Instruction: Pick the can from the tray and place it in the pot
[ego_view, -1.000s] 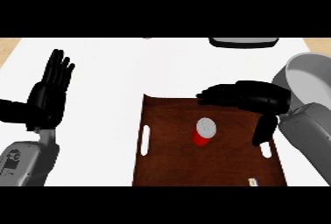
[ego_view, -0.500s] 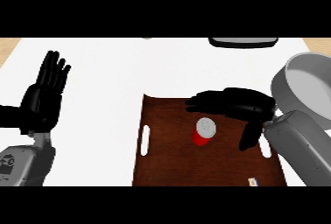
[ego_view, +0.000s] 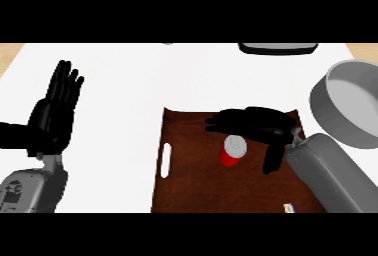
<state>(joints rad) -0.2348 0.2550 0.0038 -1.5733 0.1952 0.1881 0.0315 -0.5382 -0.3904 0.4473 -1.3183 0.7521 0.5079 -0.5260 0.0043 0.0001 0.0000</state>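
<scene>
Counter (ego_view: 125, 80) of plain white holds a dark brown tray (ego_view: 199, 185) with a slot handle on its left side. On the tray stands a red can (ego_view: 233, 150) with a silver top, upright, near the tray's middle and toward its far half. The right hand (ego_view: 255, 125) hangs just over and behind the can, its fingers nearly straight and reaching leftward past the can's top, its thumb pointing down on the can's right side; the fingers are not closed round the can, and whether any part touches it cannot be told. A grey pot (ego_view: 347, 107) sits to the right of the tray, at the view's right edge, its rim near the right forearm. The left hand (ego_view: 53, 117) rests at the view's left, well apart from the tray, fingers straight, pressed close and pointing up.
</scene>
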